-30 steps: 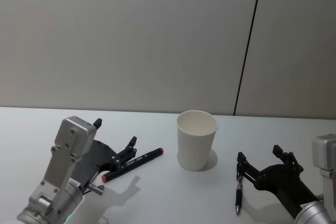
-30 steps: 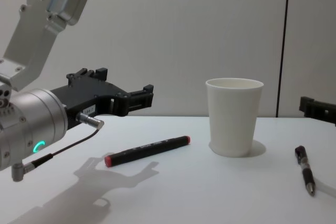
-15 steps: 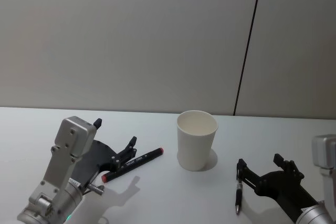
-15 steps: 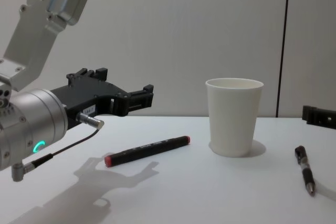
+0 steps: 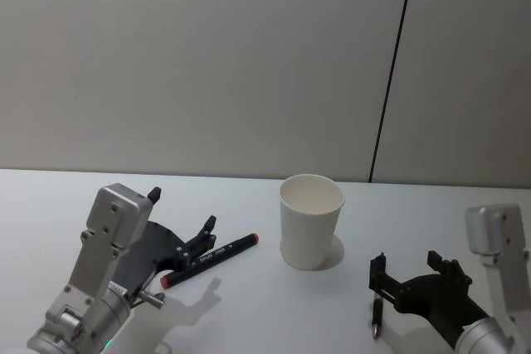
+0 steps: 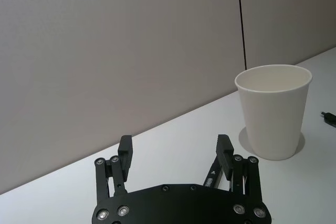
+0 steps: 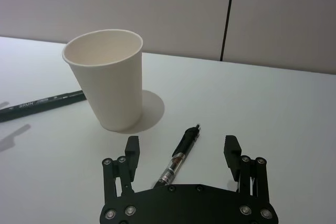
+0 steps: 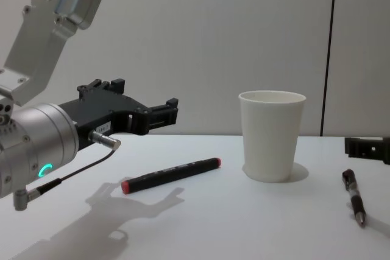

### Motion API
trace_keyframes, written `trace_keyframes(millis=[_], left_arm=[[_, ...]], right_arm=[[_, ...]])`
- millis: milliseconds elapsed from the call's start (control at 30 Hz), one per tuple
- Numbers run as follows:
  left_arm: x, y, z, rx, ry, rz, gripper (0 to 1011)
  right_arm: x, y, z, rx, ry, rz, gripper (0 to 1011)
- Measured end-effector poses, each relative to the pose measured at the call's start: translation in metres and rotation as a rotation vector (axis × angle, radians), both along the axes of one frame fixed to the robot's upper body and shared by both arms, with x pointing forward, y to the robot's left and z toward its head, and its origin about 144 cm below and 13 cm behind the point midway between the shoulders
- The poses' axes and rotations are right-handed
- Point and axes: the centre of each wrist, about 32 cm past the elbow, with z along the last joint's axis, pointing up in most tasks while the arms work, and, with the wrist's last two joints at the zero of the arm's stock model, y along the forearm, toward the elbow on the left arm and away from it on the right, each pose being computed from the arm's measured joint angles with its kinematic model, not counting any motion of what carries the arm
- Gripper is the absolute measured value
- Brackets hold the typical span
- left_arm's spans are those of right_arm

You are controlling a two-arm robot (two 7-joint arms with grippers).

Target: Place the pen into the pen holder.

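A: Where's the pen point(image 7: 177, 160) lying rn, re the hands?
B: It's lying flat on the table point(image 5: 274, 312), robot's right side, w/ the right gripper point(image 7: 181, 144) hovering over it. The fingers are standing wide apart w/ nothing in them, and the barrel is showing btwn them in the right wrist view.
A: Touching yet?
B: No. The chest view is showing a fingertip point(image 8: 365, 147) sitting above the pen, w/ a clear gap under it.
A: Long axis?
B: It's running approx away from the robot, slightly skewed, pointed end prob. nearer the body. So the fingers are straddling it crosswise. Closing would be pinching across the barrel, which is what you'd want, imo.
A: And the pen holder point(image 5: 311, 220)?
B: It's standing upright, mouth open, near the pen's far end, to the robot's left of it & a bit farther out. Not touching.
A: Is the left gripper point(image 5: 182, 208) doing anything?
B: It's hanging just by the black marker point(image 5: 209, 259) on the other side of the pen holder, also spread wide & empty. The marker is lying slanted, red end nearer the robot.
A: So which arm's nearer?
B: For the pen, the right one by far. I'm guessing the next move is a straight drop onto the barrel, then a lift & swing left over the rim.
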Motion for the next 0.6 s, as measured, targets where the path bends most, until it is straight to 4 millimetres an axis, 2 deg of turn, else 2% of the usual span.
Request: trace_keyframes(millis=[600], left_arm=[[0.000, 0.000, 0.000, 0.000, 0.000, 0.000, 1003]], right_arm=[[0.014, 0.021, 0.006, -0.063, 0.092, -0.044, 1001]])
